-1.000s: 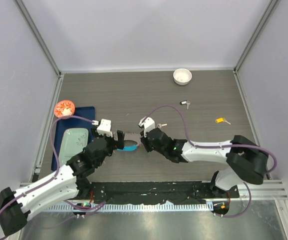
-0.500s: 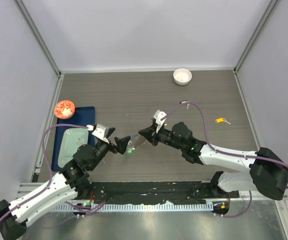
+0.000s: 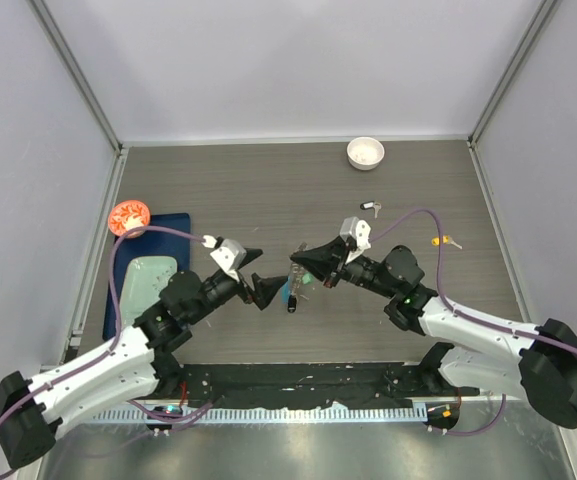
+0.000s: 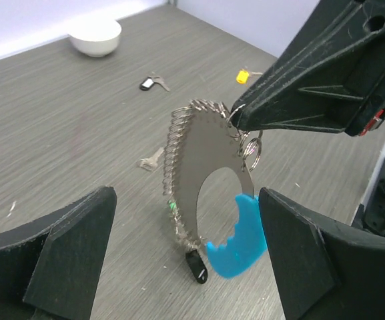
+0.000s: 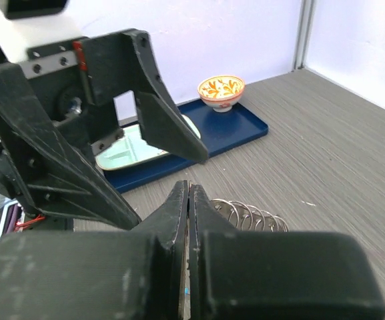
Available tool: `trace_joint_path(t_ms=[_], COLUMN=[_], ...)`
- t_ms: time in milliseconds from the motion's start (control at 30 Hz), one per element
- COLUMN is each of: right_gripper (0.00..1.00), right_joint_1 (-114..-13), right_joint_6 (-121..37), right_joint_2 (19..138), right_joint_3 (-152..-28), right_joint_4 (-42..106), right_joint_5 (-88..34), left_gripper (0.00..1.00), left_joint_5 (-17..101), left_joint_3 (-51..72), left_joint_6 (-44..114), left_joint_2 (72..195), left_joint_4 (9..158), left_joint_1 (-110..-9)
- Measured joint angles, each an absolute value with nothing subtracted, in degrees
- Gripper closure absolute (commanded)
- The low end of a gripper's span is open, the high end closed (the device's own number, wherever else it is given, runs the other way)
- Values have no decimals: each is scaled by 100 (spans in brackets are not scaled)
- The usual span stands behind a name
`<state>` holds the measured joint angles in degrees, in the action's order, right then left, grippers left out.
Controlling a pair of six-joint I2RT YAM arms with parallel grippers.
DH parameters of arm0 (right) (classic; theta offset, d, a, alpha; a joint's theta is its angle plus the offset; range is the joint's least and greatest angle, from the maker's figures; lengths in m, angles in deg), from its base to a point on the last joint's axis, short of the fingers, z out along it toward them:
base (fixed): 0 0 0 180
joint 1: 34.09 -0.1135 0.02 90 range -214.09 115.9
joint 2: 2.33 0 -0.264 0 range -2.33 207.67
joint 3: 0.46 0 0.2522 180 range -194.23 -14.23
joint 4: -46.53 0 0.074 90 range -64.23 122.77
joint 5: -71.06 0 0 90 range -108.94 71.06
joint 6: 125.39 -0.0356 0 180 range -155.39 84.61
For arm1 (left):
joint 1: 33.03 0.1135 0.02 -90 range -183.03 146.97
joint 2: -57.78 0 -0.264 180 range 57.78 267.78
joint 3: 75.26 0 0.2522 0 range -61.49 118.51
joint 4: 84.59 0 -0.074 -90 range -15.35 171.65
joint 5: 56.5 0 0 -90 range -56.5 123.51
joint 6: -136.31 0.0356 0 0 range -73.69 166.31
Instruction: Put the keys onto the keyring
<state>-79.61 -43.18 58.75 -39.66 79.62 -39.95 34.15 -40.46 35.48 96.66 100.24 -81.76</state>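
The keyring (image 4: 202,153) is a silver curved plate edged with small wire rings, ending in a blue plastic segment (image 4: 242,237). It hangs in the air from my right gripper (image 3: 296,262), which is shut on its top edge. Keys with a green tag (image 4: 172,207) and a black tag (image 4: 196,267) dangle from it. My left gripper (image 4: 187,193) is open, its jaws wide on either side of the ring without touching it. In the right wrist view my shut fingers (image 5: 179,207) hide all but some rings (image 5: 252,217). Loose keys lie on the table: black-tagged (image 3: 371,208), yellow-tagged (image 3: 443,241), plain (image 4: 151,160).
A small white bowl (image 3: 365,152) stands at the back. A blue tray (image 3: 173,225) with a pale green plate (image 3: 150,280) lies at the left, and an orange patterned bowl (image 3: 128,216) sits at its far corner. Grey walls close the table on three sides.
The keyring went from being held low over the table to hanging higher in the air. Both grippers moved up with it, the left one also to the right. The left jaws now stand open around it.
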Motion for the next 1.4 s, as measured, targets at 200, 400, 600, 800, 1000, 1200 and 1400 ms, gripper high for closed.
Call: trace_joint_path(t_ms=[200, 400, 600, 800, 1000, 1200, 1400], right_gripper=[99, 99, 99, 99, 99, 99, 99], right_joint_1=[-7883, -7662, -7391, -7251, -7150, -7107, -7085], right_joint_6=[-4482, -4672, -5035, -5483, -5850, -5960, -5971], right_joint_2=[5868, 5899, 6231, 6758, 7066, 7081, 7086], right_joint_3=[-3712, -3443, -3277, -3242, -3238, -3236, -3236], right_joint_4=[8353, 8720, 9396, 10086, 10327, 10462, 10510], right_joint_5=[-4303, -4690, -5254, -5787, -6109, -6236, -6281], left_gripper=[38, 38, 38, 48, 62, 77, 82], left_joint_5=[4027, 4532, 5378, 5935, 6259, 6512, 6696], left_joint_3=[-3991, -4089, -4089, -4085, -4072, -3967, -3906], left_joint_6=[3809, 3957, 3885, 3857, 3787, 3758, 3736], left_joint_2=[10136, 10190, 10466, 10730, 11036, 11189, 11296], left_joint_4=[10479, 11058, 11353, 11517, 11543, 11570, 11576], left_joint_1=[-8176, -8075, -7677, -7568, -7470, -7413, -7413])
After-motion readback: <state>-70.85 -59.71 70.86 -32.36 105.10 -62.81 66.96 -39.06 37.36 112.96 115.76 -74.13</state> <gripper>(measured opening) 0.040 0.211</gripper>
